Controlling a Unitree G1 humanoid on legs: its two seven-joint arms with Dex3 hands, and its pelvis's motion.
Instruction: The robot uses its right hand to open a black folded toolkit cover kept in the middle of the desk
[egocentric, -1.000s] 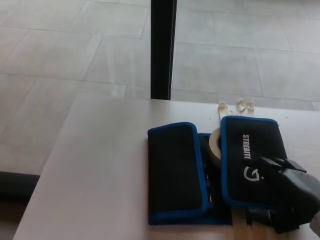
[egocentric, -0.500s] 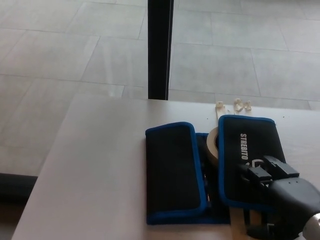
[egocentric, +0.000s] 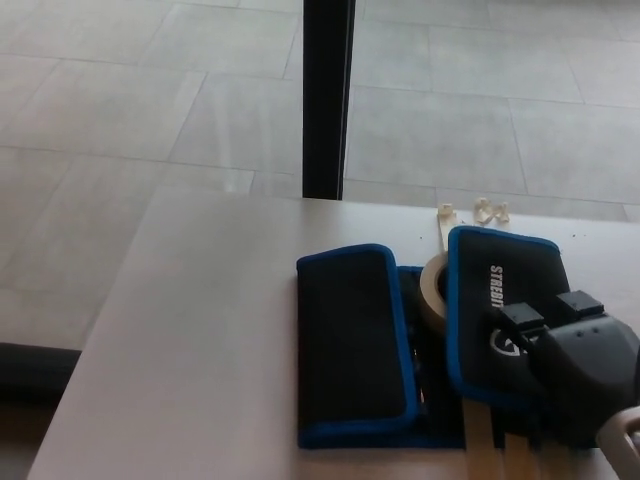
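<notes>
The black toolkit cover (egocentric: 350, 345) with blue trim lies in the middle of the desk (egocentric: 200, 330). Its left flap lies flat. Its right flap (egocentric: 495, 290), printed with white lettering, is lifted and tilted up. My right hand (egocentric: 575, 375) reaches in from the lower right, its black fingers (egocentric: 520, 322) over the near part of the right flap and holding it up. A roll of beige tape (egocentric: 432, 290) shows in the gap between the two flaps. My left hand does not show.
A black vertical post (egocentric: 327, 100) stands behind the desk's far edge. Curled cream ends of tape strips lie at the far edge. Beige tape strips (egocentric: 482, 445) poke out from under the right flap near the front. Grey tiled floor lies beyond.
My right hand has moved up and a little to the left along the right flap, and the flap now stands a bit steeper. The camera shifted slightly.
</notes>
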